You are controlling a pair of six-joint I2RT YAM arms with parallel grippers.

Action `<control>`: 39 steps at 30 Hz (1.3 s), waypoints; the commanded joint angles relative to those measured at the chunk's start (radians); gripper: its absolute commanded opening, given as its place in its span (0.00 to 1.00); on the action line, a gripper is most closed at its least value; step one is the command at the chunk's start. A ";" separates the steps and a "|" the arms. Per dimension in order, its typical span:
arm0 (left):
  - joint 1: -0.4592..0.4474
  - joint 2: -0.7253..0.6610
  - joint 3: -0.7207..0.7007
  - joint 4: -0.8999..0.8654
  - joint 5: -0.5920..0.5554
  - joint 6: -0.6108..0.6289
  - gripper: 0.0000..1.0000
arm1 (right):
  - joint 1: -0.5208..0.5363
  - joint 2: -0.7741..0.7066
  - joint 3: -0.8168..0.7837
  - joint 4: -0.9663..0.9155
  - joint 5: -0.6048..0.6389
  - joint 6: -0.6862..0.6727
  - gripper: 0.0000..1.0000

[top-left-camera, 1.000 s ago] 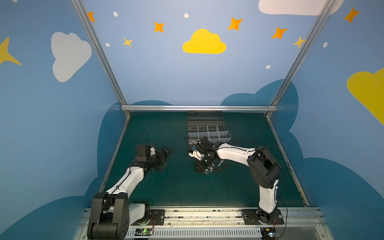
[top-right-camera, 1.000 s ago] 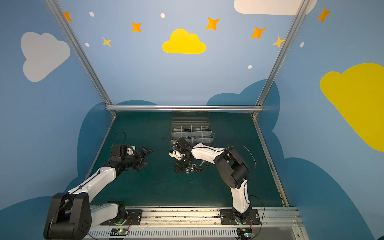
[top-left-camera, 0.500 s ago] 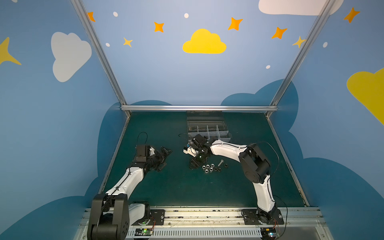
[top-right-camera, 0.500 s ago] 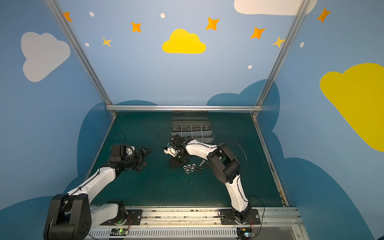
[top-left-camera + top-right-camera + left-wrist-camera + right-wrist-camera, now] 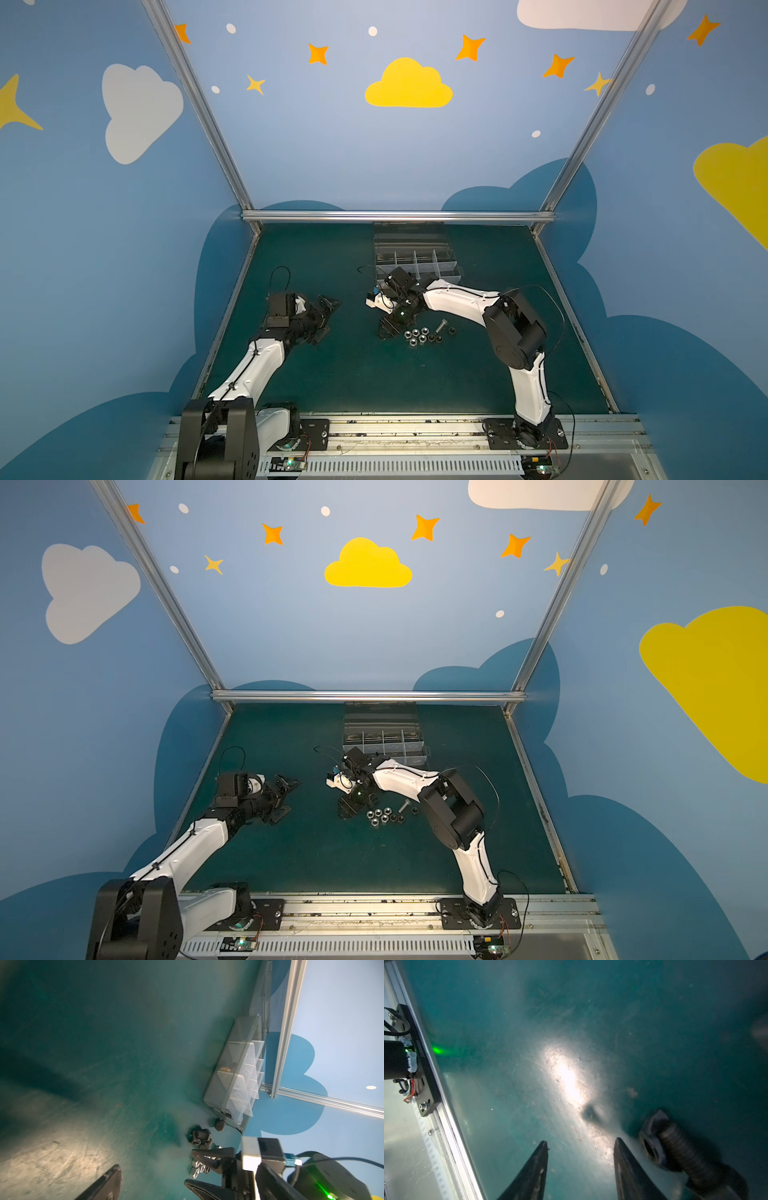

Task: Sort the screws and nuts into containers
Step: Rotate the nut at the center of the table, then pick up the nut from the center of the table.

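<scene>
Left gripper [image 5: 330,318] is wide and empty over bare desk [image 5: 365,374], well apart from the parts, so no collision worry there. Right gripper [image 5: 581,1141] is down at the desk, about half spread with nothing in the gap. The black screw [image 5: 685,1159] and a dark nut [image 5: 652,1150] lie just outside one jaw, so closing now likely pinches air or nudges them away. Wrist view is blurry, so I can't tell if that nut is threaded on the screw or only leaning on it. If joined, one pick carries both kinds into one cell. To the right, the nuts [image 5: 419,334] sit bunched and touching, so a grab may take two or scatter the rest. The silver screw [image 5: 441,324] beside them is round and could roll if bumped. The containers are the compartments of the organiser box [image 5: 417,262] at the rear, lid open. The cells are small, so a high drop may bounce over a divider into the wrong one.
</scene>
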 commanded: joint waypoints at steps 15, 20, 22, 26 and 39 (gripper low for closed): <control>0.004 -0.001 -0.003 -0.008 0.000 0.005 1.00 | -0.058 -0.004 -0.005 -0.030 0.096 -0.063 0.50; 0.004 0.006 0.000 -0.005 0.000 0.007 1.00 | -0.063 0.019 0.005 -0.027 0.077 -0.063 0.50; 0.004 0.007 0.000 -0.003 0.001 0.007 1.00 | -0.061 0.026 0.010 -0.022 0.067 -0.059 0.50; 0.005 0.008 -0.002 -0.004 0.000 0.007 1.00 | -0.054 0.042 0.025 -0.021 0.054 -0.053 0.50; 0.005 0.011 -0.011 0.004 0.000 0.010 1.00 | -0.007 0.094 0.068 -0.042 0.055 -0.045 0.50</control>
